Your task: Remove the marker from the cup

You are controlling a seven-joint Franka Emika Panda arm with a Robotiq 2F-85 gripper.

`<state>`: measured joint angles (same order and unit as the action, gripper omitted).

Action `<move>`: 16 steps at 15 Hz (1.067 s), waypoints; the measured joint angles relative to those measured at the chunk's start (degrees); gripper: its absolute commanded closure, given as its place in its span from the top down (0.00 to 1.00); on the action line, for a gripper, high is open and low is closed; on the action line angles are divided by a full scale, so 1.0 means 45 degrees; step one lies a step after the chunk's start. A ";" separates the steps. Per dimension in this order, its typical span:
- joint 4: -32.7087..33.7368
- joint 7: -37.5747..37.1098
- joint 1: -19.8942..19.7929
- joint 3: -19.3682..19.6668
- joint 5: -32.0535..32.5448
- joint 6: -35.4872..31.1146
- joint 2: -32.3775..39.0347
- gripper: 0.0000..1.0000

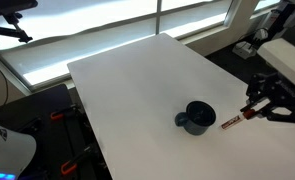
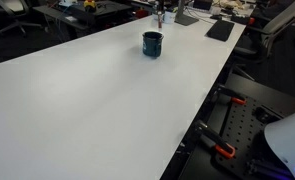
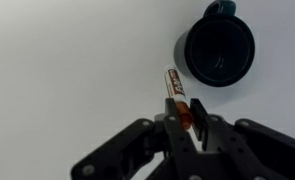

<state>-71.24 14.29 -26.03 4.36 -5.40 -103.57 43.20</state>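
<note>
The cup [image 1: 197, 118] is a small dark blue-grey mug that stands upright on the white table; it also shows in an exterior view [image 2: 152, 43] and in the wrist view [image 3: 219, 50], and looks empty inside. The marker [image 3: 174, 82], reddish with a white label, is outside the cup, just beside its rim. My gripper [image 3: 184, 104] is shut on the marker's orange end. In an exterior view the marker [image 1: 231, 122] sticks out from my gripper [image 1: 246, 112] towards the cup, well above the table near its edge.
The white table [image 1: 137, 90] is wide and bare around the cup. Its edge runs close to my gripper, with black stands and orange clamps [image 2: 223, 150] below the opposite edge. A dark flat pad [image 2: 219, 30] lies at the table's far end.
</note>
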 measured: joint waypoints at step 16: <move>-0.4583 0.1007 -0.1068 -0.0046 -0.2959 -0.3466 -0.0124 0.53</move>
<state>-91.86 18.82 -30.83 4.15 -18.72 -119.16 42.64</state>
